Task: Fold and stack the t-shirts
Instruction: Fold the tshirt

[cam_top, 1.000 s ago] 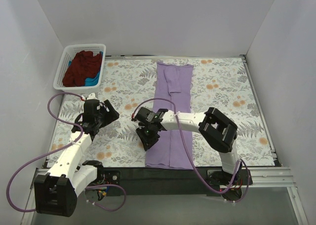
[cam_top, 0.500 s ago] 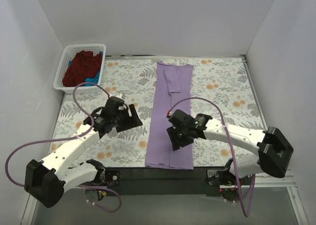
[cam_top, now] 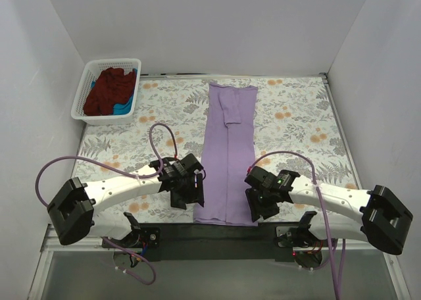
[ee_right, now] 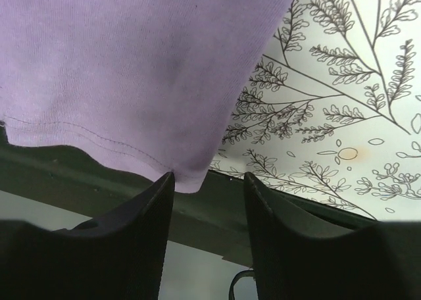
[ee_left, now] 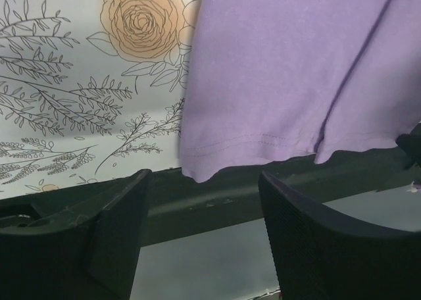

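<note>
A light lavender t-shirt (cam_top: 227, 155), folded lengthwise into a long strip, lies flat down the middle of the table, its hem at the near edge. My left gripper (cam_top: 185, 196) is open and empty beside the hem's left corner, and that corner (ee_left: 197, 172) shows just beyond the gap of the left gripper (ee_left: 204, 241). My right gripper (cam_top: 259, 209) is open and empty by the hem's right corner, and that corner (ee_right: 191, 181) lies at the tip of one of its fingers (ee_right: 141, 227). Maroon t-shirts (cam_top: 108, 89) and a blue one (cam_top: 123, 106) lie in the basket.
A white lattice basket (cam_top: 89, 87) stands at the far left corner. The table has a floral cover (cam_top: 296, 122). The dark near edge of the table (ee_left: 217, 198) runs right under both grippers. White walls close in the sides and back.
Both arms have swung toward the near edge. The left gripper went from the left side to the hem's left corner; the right gripper crossed the shirt to the hem's right corner.
</note>
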